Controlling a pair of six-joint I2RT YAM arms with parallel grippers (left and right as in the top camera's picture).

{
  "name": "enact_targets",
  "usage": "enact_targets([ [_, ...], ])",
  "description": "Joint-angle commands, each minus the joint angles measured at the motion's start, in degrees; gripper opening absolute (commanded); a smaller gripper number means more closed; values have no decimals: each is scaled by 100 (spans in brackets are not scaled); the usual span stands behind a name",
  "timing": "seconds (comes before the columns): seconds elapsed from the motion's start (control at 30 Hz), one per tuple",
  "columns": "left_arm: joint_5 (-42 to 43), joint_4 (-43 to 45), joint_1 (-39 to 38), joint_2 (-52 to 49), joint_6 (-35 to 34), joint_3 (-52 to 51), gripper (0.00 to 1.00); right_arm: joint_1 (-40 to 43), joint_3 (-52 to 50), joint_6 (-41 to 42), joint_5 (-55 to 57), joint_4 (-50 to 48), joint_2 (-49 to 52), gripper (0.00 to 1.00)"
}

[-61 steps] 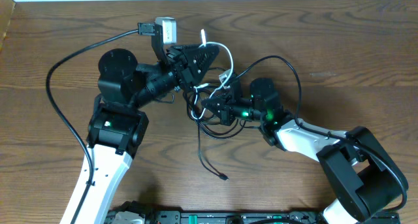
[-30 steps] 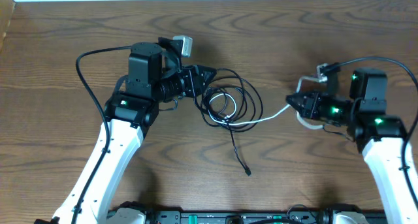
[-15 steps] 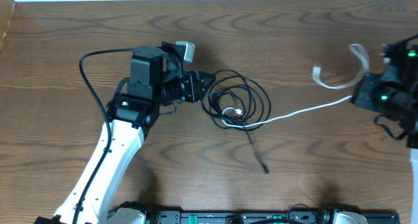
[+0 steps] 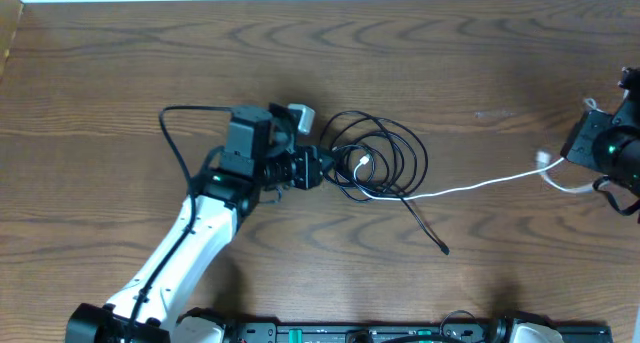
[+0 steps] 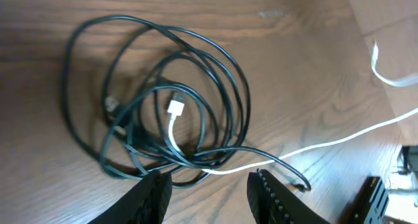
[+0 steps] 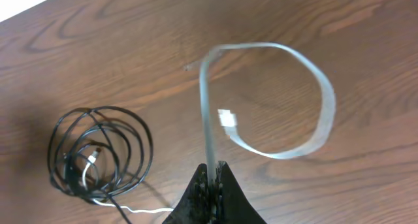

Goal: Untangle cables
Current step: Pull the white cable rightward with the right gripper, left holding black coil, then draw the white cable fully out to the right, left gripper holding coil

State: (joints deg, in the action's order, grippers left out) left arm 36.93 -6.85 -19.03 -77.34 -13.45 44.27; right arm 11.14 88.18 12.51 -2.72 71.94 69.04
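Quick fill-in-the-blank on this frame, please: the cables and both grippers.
1. The cable clamped in the right gripper is ____ in colour.
2. The black cable lies wound as a loose ____.
3. The left gripper has its fingers ____, holding nothing.
Missing words: white; coil; open.

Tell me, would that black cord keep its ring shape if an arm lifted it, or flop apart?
Probably flop: the black cord lies in loose, uneven loops on the table, with no tie visible. It looks thin, so likely light and easily dragged. The white cord runs through the loops, so lifting might snag it.
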Motion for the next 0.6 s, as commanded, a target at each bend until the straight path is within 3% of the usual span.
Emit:
enact_targets([
  [0.0,-44,245,-229,-151,96,-101,43,33,109,-85,-378,7,85,1],
  [0.4,-358,1823,-496,-1917,-317,-98,42,2,109,-258,-605,264,83,1],
  [0.57,-520,2140,-529,-2072,-315,-98,40,2,109,-297,-627,273,83,1],
])
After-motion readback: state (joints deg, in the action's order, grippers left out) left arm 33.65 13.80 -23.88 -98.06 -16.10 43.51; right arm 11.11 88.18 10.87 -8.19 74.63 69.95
